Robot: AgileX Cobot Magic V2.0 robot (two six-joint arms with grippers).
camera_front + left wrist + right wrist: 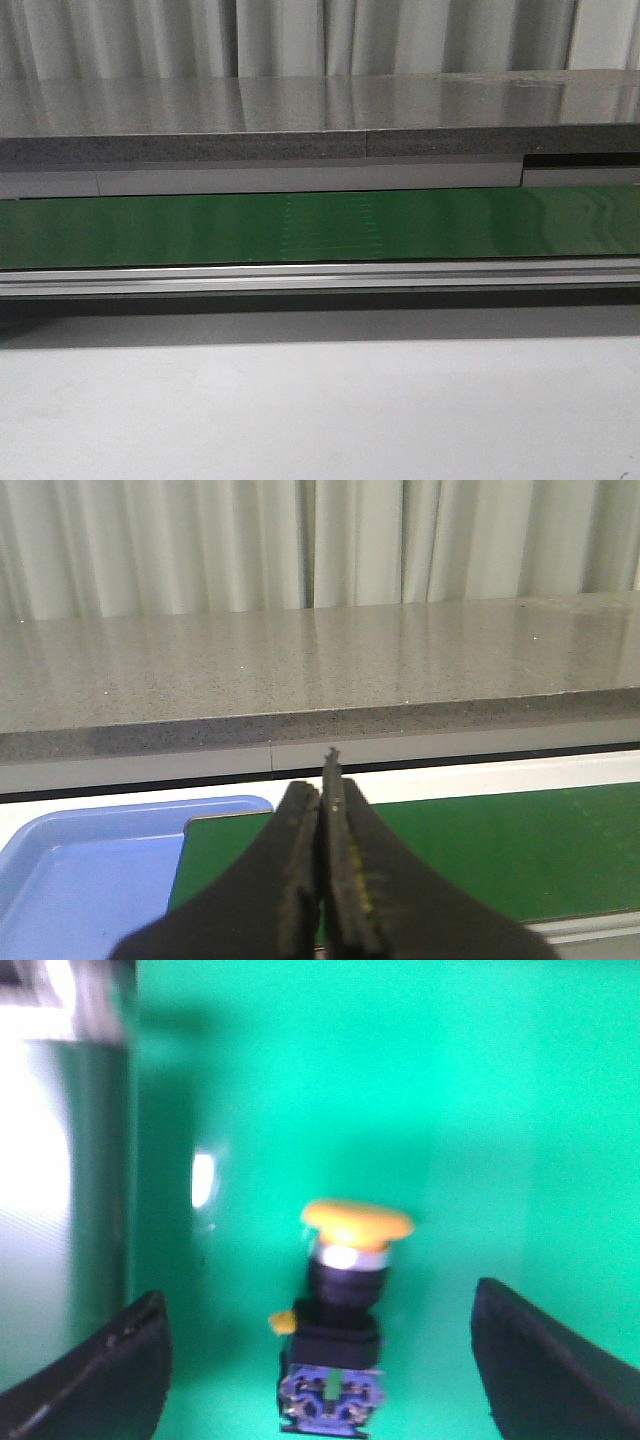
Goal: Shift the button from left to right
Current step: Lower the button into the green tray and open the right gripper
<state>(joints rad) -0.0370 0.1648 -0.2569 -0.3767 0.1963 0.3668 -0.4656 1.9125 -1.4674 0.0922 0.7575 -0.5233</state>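
Button (340, 1320) is lying on its side on the green belt (450, 1110), sitting right between the right gripper (320, 1360) fingers, which are spread wide and not touching it yet. Front view doesn't show it at all, just bare belt. Left gripper (322, 810) is pinched closed on nothing, held up level and pointing at the belt, with a blue tray (80, 880) off to its left. My guess on handling: it's light, rigid plastic, and the round yellow cap looks smooth, so it'd probably slip or roll in a pinch. The blocky black body has flat sides, so I'd squeeze there, across the middle, below the cap.
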